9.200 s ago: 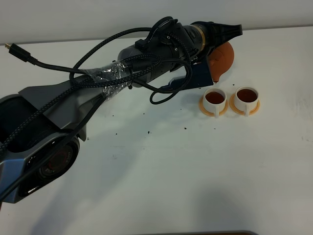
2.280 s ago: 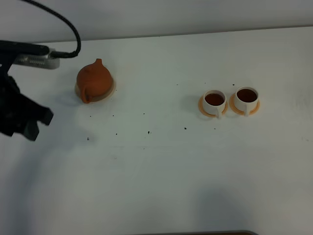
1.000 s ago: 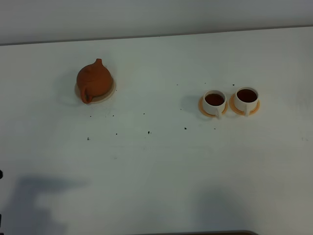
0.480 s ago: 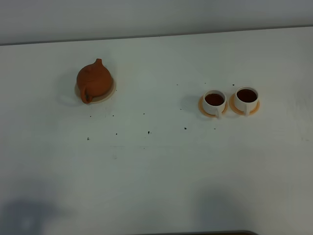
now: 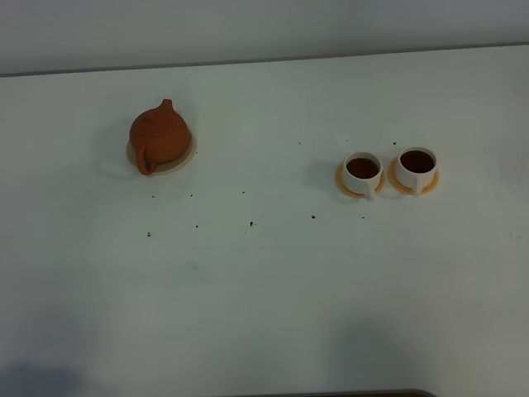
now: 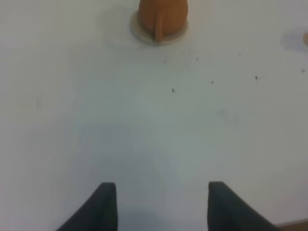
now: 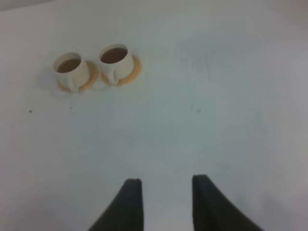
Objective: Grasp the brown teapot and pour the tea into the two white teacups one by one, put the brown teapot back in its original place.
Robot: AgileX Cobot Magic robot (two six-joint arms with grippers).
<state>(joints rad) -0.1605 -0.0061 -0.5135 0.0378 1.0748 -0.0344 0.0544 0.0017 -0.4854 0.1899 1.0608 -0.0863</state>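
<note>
The orange-brown teapot (image 5: pixel 159 136) stands upright on its beige coaster (image 5: pixel 185 155) at the left of the table; it also shows in the left wrist view (image 6: pixel 162 17), on the coaster (image 6: pixel 137 32). Two white teacups (image 5: pixel 363 172) (image 5: pixel 416 167) on orange saucers stand side by side at the right, both holding dark tea; they also show in the right wrist view (image 7: pixel 70 70) (image 7: pixel 116 61). No arm is in the exterior high view. My left gripper (image 6: pixel 159 202) is open and empty, far from the teapot. My right gripper (image 7: pixel 164 199) is open and empty, far from the cups.
The white table (image 5: pixel 273 281) carries small dark specks (image 5: pixel 250 222) between the teapot and the cups. A dark edge (image 5: pixel 347 394) runs along the table's front.
The left arm carried the teapot from beside the cups back to the coaster, let go and withdrew out of the exterior high view. In the last second only its shadow slid away.
</note>
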